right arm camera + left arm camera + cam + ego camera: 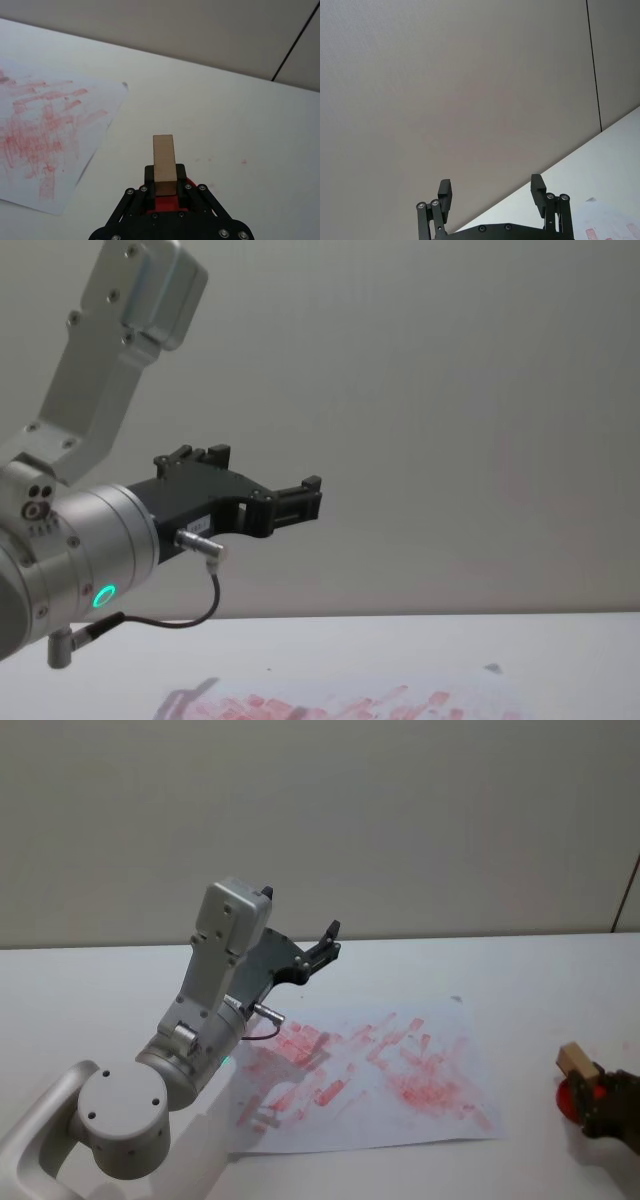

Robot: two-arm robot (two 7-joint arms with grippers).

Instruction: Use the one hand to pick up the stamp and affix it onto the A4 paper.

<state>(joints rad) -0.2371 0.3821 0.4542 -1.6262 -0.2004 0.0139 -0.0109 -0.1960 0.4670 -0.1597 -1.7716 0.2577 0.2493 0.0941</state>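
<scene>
My right gripper, near the table's right edge, is clamped on the stamp. The block points forward from its jaws, a red object just beneath, apart from the A4 paper at mid-table. My left gripper hangs raised, fingers spread.

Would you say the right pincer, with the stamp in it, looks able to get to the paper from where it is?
Probably yes: the right pincer grips the stamp just right of the paper, and nothing stands between them. The left pincer, open, is raised above the paper's far left side.
</scene>
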